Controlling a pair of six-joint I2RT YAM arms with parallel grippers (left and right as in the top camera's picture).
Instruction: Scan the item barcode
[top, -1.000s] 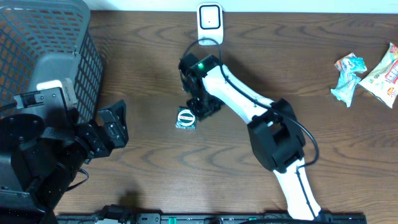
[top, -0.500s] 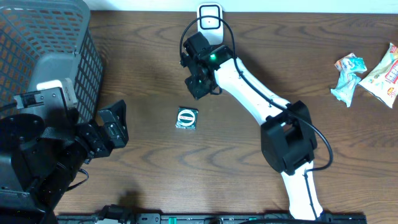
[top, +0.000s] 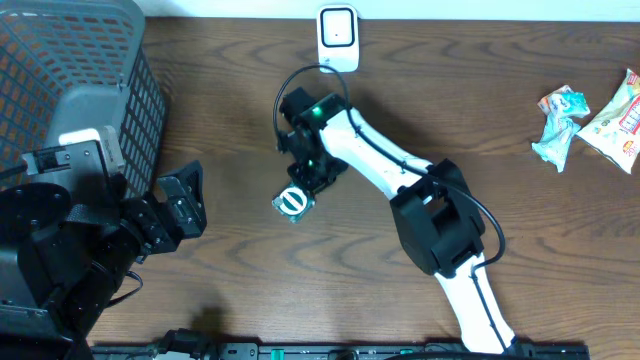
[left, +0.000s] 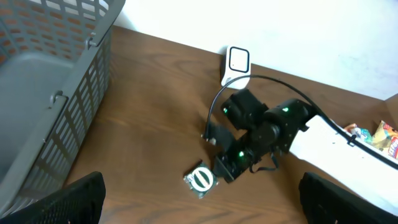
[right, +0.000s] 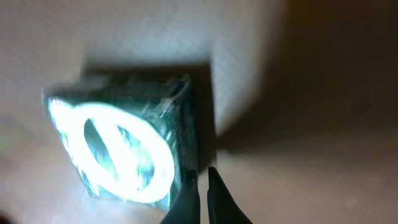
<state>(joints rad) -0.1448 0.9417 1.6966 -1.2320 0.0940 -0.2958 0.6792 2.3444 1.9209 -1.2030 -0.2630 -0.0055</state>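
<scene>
The right hand (right: 203, 186) is down low over the dark wooden counter (top: 200, 300). Its two fingers are squeezed together right at the far-right edge of the small square teal foil packet (top: 293, 201) with the white ring printed on it. In the wrist view the tips meet just at the packet's corner. I can't tell whether a sliver of wrapper is caught between them or they have shut on nothing. The packet sits ring side up, roughly mid-counter. My guess is the arm reaches in from the far right so it can pinch a thin edge rather than span the whole packet.

The white barcode scanner (top: 338, 37) stands upright at the far edge of the counter, well apart from the packet and a little to its right. Between the two there is only bare wood and the arm's own black cable (top: 300, 75) looping above the wrist. A lift and carry to the scanner looks unobstructed, provided the pinch really has the foil.

The left hand (top: 185, 203) hangs to the left of the packet with its fingers spread wide and holding nothing. It looks parked to keep out of the way. Beyond it a tall grey plastic mesh basket (top: 70, 60) fills the far-left corner. The crumpled snack wrappers (top: 556, 118) lie at the far right, well clear of everything.
</scene>
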